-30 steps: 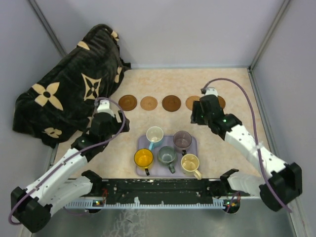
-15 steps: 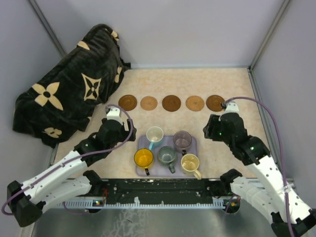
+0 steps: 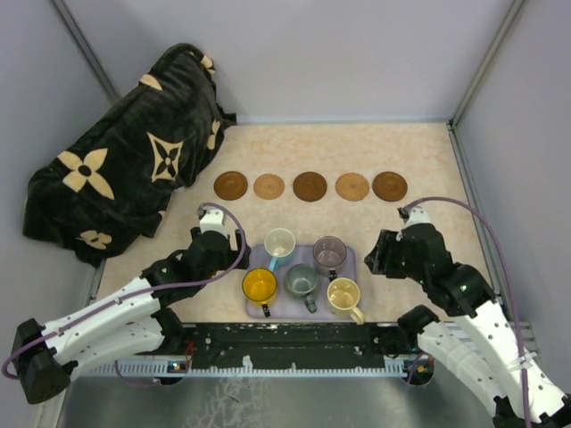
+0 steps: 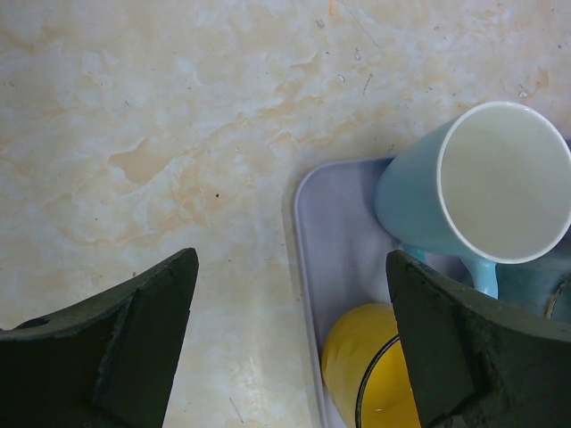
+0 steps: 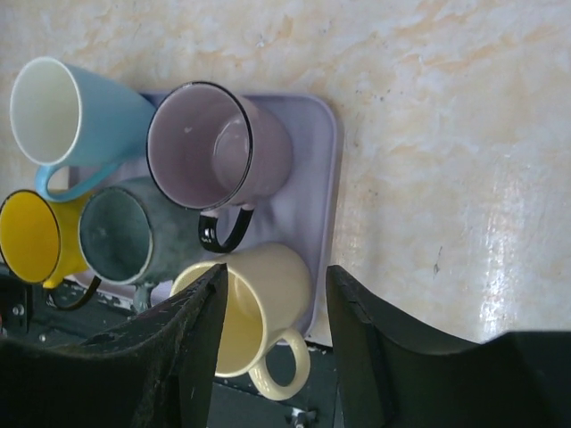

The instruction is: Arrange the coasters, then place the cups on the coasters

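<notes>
Several brown coasters (image 3: 310, 186) lie in a row across the far half of the table, with nothing on them. Several cups stand on a lavender tray (image 3: 350, 267): white-blue (image 3: 279, 242), purple-grey (image 3: 329, 253), yellow (image 3: 259, 285), grey-green (image 3: 302, 282) and cream (image 3: 343, 294). My left gripper (image 3: 236, 248) is open at the tray's left edge. In its wrist view the left gripper (image 4: 290, 263) straddles the tray rim (image 4: 303, 232) beside the yellow cup (image 4: 366, 366). My right gripper (image 3: 378, 257) hangs open by the tray's right side and holds nothing.
A black blanket with tan flower patterns (image 3: 125, 152) is heaped at the back left. Grey walls close in the table on three sides. The arms' base rail (image 3: 285, 343) runs just in front of the tray's near edge.
Both arms have drawn back from the coaster row toward the tray. The right gripper has left the far right coaster, which now lies uncovered. The left gripper has moved near the tray's left edge.
</notes>
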You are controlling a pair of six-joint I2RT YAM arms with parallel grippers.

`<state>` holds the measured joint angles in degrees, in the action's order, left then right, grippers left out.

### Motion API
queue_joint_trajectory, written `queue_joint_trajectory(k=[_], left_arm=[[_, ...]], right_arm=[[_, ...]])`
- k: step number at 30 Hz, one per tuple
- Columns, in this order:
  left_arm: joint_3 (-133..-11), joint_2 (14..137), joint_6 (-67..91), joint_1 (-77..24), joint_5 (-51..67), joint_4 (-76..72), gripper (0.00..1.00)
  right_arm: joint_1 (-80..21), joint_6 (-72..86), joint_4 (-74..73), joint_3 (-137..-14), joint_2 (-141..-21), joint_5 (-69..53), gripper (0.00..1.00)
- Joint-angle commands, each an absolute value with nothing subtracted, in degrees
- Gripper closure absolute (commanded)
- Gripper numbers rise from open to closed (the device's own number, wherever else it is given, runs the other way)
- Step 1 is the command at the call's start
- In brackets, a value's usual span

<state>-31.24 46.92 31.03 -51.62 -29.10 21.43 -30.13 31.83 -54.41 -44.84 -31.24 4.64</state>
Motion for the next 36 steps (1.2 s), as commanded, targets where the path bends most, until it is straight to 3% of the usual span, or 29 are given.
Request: queue_joint_trajectory(k=[1, 10, 20, 36], left_arm=[[-30.6, 46.5, 32.4, -51.9, -30.6, 19.2, 0.08], [-29.9, 45.8, 35.0, -51.9, -31.0, 19.8, 0.07], [-29.8, 43.7, 35.4, -51.9, -33.1, 22.8, 0.07], [-28.3, 43.6, 36.3, -51.9, -34.1, 22.9, 0.07]], right_arm=[[-31.0, 31.8, -52.2, -43.0, -31.0, -0.4, 0.51], [-34.0, 28.3, -47.9, -44.5, -41.6, -1.2, 0.48], [-46.8, 31.3, -41.2, -45.5, -52.5, 5.0, 0.42], [-50.5, 32.4, -39.3, -46.3, -62.2, 7.2, 0.47]])
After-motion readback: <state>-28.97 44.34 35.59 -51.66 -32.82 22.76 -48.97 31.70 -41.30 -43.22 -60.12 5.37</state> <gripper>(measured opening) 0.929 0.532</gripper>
